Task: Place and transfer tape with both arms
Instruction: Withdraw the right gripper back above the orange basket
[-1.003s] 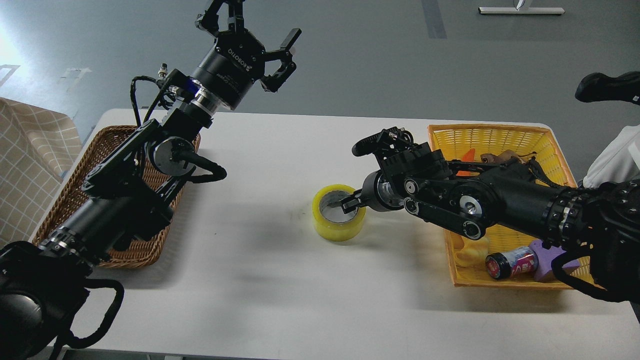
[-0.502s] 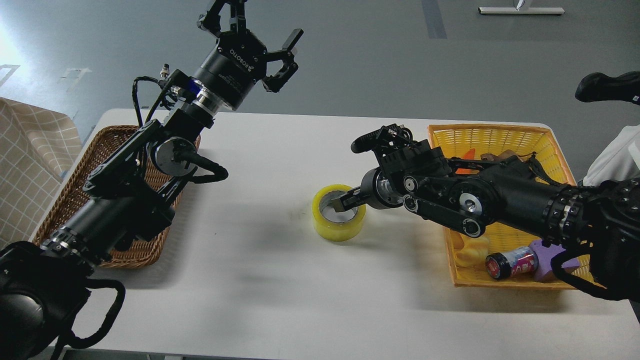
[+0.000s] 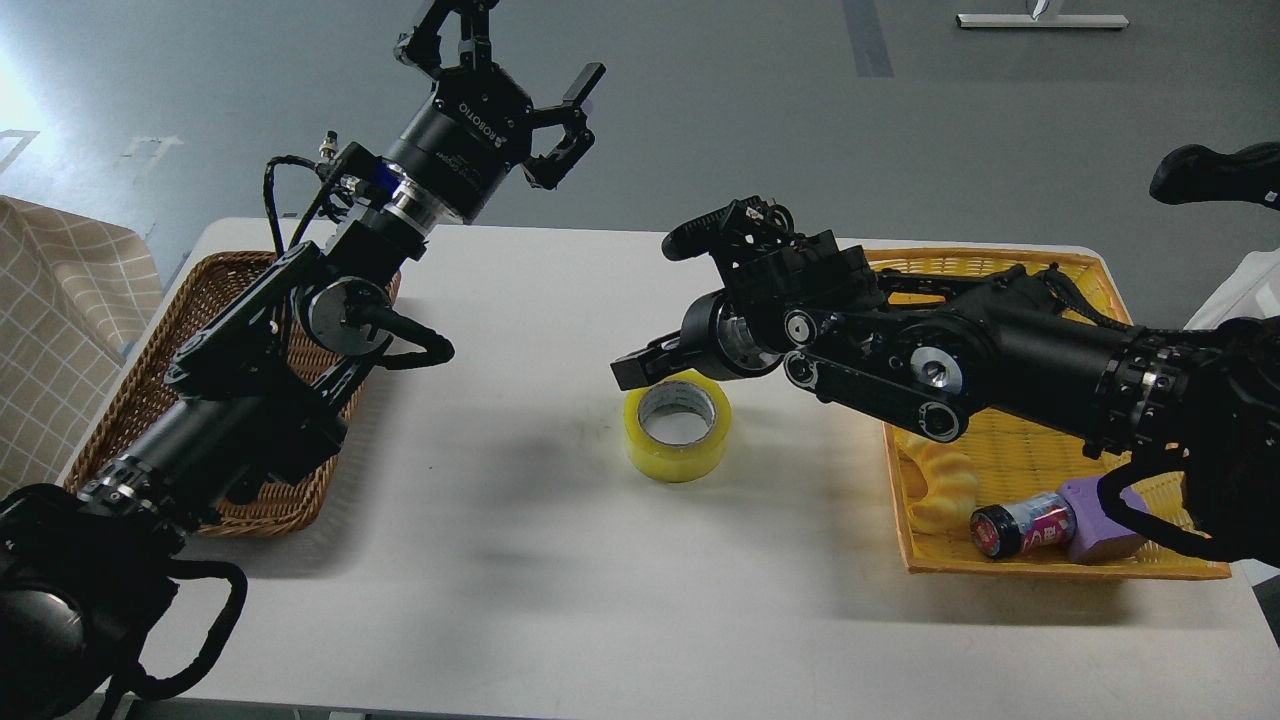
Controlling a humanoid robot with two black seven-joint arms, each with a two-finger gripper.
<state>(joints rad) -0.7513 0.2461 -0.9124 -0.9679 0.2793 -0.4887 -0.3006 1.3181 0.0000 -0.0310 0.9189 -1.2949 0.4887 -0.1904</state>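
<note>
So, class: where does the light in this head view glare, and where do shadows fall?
Head view: strong glare whitens the floor at the upper left edge; soft shadows lie on the white table under both arms and beside the tape; the picture is sharp throughout.

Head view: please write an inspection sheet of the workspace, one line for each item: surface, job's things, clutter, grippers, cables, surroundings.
Surface: white table, tape and two baskets on it.
Job's things: yellow tape lies flat mid-table, touched by no gripper.
Clutter: yellow basket holds a ridged yellow toy, a small can and a purple block; brown wicker basket on the left, contents hidden by the arm.
Grippers: right gripper open, above the tape; left gripper open, raised beyond the table's far edge.
Cables: black cables loop along the left arm.
Surroundings: grey floor; checked cloth at left.
</note>
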